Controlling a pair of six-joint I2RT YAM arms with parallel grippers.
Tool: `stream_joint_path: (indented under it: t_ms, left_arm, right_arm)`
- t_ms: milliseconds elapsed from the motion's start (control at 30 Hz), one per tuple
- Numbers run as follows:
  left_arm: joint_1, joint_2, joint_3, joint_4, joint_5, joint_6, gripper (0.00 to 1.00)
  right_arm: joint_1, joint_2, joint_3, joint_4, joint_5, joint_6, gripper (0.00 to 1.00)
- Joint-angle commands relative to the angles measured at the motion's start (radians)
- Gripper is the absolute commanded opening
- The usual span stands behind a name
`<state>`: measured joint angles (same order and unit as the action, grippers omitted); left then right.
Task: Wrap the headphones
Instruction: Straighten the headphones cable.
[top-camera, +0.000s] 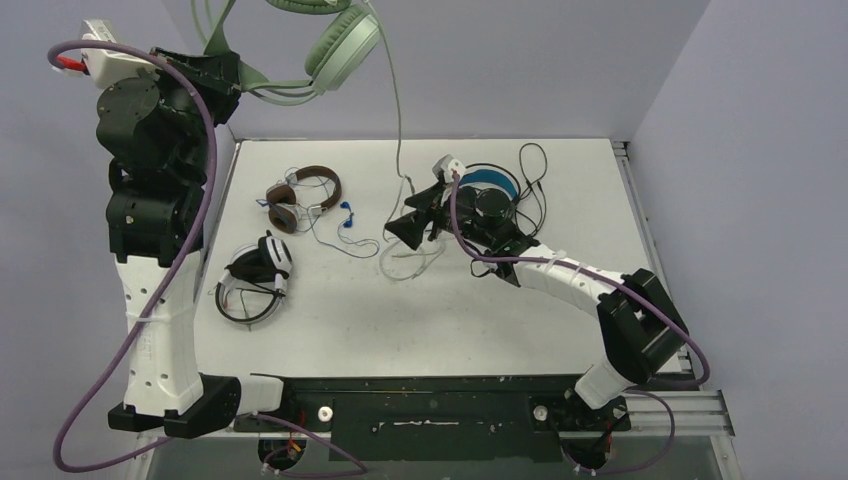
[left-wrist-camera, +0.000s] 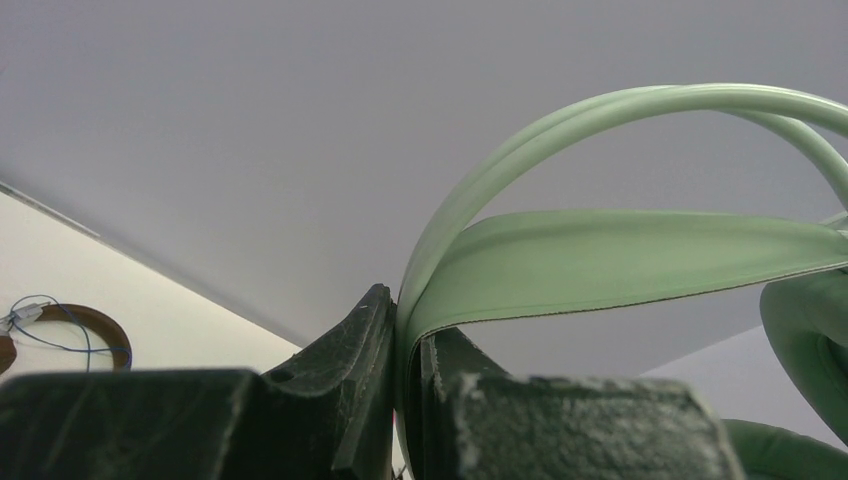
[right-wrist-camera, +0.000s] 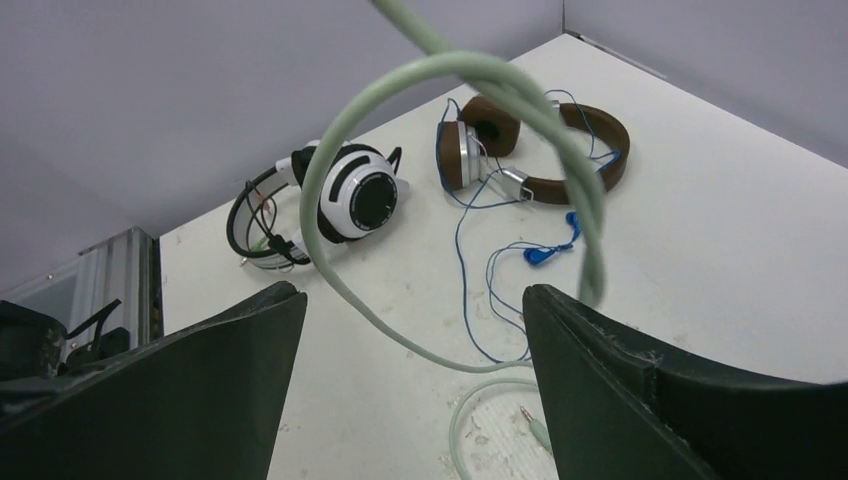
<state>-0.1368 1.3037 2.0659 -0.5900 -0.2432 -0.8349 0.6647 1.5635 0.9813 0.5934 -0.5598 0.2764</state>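
High at the back left, my left gripper (top-camera: 222, 80) (left-wrist-camera: 405, 345) is shut on the headband (left-wrist-camera: 600, 250) of the mint green headphones (top-camera: 340, 50). Their green cord (top-camera: 397, 120) hangs down to a loose coil on the table (top-camera: 410, 262). My right gripper (top-camera: 400, 226) (right-wrist-camera: 412, 300) stands open well above that coil. The cord (right-wrist-camera: 450, 62) loops in front of it and runs between its fingers without being pinched. The cord's plug (right-wrist-camera: 535, 425) lies by the right finger. The brown headphones (top-camera: 300, 195) (right-wrist-camera: 560, 150), the white striped headphones (top-camera: 255, 275) (right-wrist-camera: 352, 200) and the black, blue-banded headphones (top-camera: 490, 195) lie on the table.
A thin blue cord with blue ends (top-camera: 345, 215) (right-wrist-camera: 545, 252) trails from the brown headphones towards the green coil. The black headset's cable (top-camera: 532, 170) loops behind my right arm. A grey wall closes the back and a rail (top-camera: 640, 230) runs along the table's right edge.
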Motion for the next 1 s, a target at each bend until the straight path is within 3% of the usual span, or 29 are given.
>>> stream_joint_path:
  t_ms: [0, 333, 467, 533, 700, 933, 967]
  left_arm:
    - [-0.003, -0.002, 0.059, 0.115, 0.02, -0.068, 0.0]
    - [-0.003, 0.008, 0.049, 0.119, 0.018, -0.069, 0.0]
    - [-0.002, 0.014, 0.051, 0.113, 0.003, -0.06, 0.0]
    - [-0.002, 0.019, 0.06, 0.099, -0.031, -0.035, 0.0]
    - [-0.003, 0.082, 0.183, 0.023, -0.252, 0.12, 0.0]
    - [0.014, 0.057, 0.135, 0.126, -0.59, 0.322, 0.0]
    - [0.015, 0.054, 0.125, 0.142, -0.638, 0.354, 0.0]
  right_arm:
    - [0.009, 0.03, 0.078, 0.158, -0.04, 0.069, 0.81]
    - [0.025, 0.153, 0.244, 0.156, -0.012, 0.135, 0.66]
    - [0.027, 0.179, 0.274, 0.138, -0.014, 0.148, 0.38]
    - [0.026, 0.161, 0.258, 0.114, -0.002, 0.137, 0.33]
    - [-0.006, 0.042, 0.084, 0.103, 0.031, 0.099, 0.36]
    - [-0.13, -0.163, -0.151, 0.008, 0.018, 0.099, 0.21]
    - [-0.145, -0.198, -0.179, -0.013, 0.029, 0.095, 0.15]
